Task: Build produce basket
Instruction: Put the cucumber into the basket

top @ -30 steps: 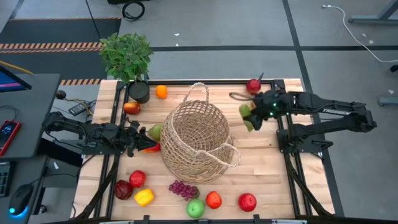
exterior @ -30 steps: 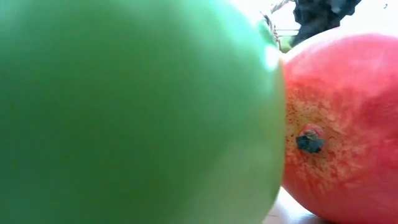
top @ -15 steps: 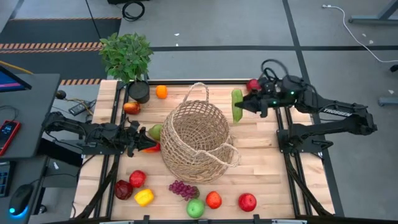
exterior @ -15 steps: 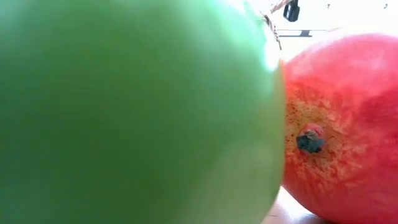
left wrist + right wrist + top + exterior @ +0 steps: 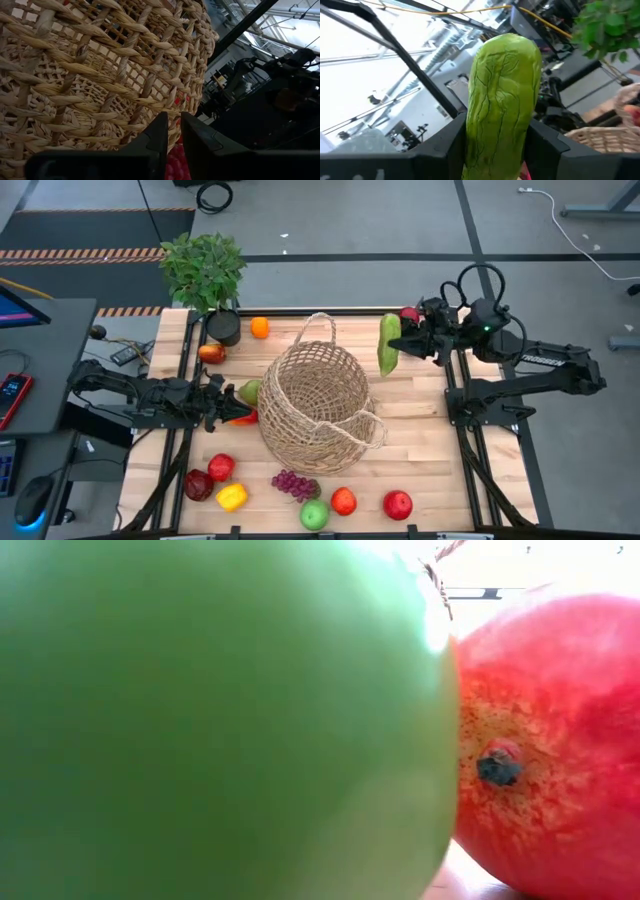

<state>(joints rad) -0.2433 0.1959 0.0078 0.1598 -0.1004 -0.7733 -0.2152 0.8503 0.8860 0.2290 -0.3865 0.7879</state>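
Observation:
The tan wicker basket [image 5: 320, 405] stands on its base mid-table. My right gripper [image 5: 410, 340] is beyond the basket's far right rim, shut on a green cucumber [image 5: 388, 343] held above the table. My left gripper [image 5: 228, 404] lies low at the basket's left wall [image 5: 100, 75], fingers shut, with a pear [image 5: 248, 391] and a red piece of produce [image 5: 176, 159] beside it. More produce lies around the basket. In the low view a green apple [image 5: 220, 720] and a red fruit [image 5: 550, 740] fill the picture. My left gripper's shut fingertips [image 5: 161, 131] stand right at the basket's woven wall; I cannot tell whether they touch it. My right gripper pinches the cucumber between its two fingers [image 5: 547, 142], one on each long side [image 5: 495, 145], about mid-length. The fingers come roughly level from the table's right and lie across it. The cucumber is lifted clear.
A potted plant [image 5: 205, 270], an orange [image 5: 259, 327] and a red fruit [image 5: 211, 352] are at the far left. A red apple [image 5: 408, 315] lies by the right gripper. Grapes [image 5: 293, 483], apples [image 5: 397, 503] and a yellow pepper [image 5: 231, 496] line the near edge.
My right gripper has risen and tipped up from pointing down to about level, shifting toward the table's far edge with the cucumber. The cucumber, slightly slanted before, now runs from far to near beside the basket's far right rim.

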